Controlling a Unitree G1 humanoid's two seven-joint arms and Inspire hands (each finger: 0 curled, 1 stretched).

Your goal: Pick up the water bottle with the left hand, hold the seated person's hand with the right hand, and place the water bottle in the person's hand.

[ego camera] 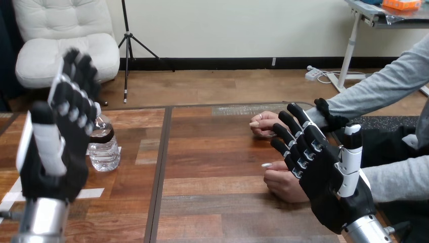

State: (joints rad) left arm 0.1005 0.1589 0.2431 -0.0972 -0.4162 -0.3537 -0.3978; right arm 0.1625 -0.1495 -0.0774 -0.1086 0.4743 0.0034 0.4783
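One water bottle [104, 149] stands upright on the tabletop [212, 152] at 9 o'clock, long axis vertical. Its top is partly behind the left robot hand [55, 147], which is raised with fingers straight and spread, holding nothing. Two hands of the person lie at 3 o'clock, the farther hand [264, 124] and the nearer hand [281, 182]. The right robot hand [324, 177], fingers straight and slightly apart, overlaps both; I cannot tell whether it touches them.

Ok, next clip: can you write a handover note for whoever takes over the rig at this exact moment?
Left hand: open, raised, fingers straight, in front of the water bottle, not gripping it.
Right hand: open, raised beside the person's near hand, fingers not curled round it.
Water bottle: upright on the table, at the left.
Person's far hand: also on the table, at the right.
Done: nothing yet.
Left: grasp the bottle, hold the person's hand, place the bottle in it.
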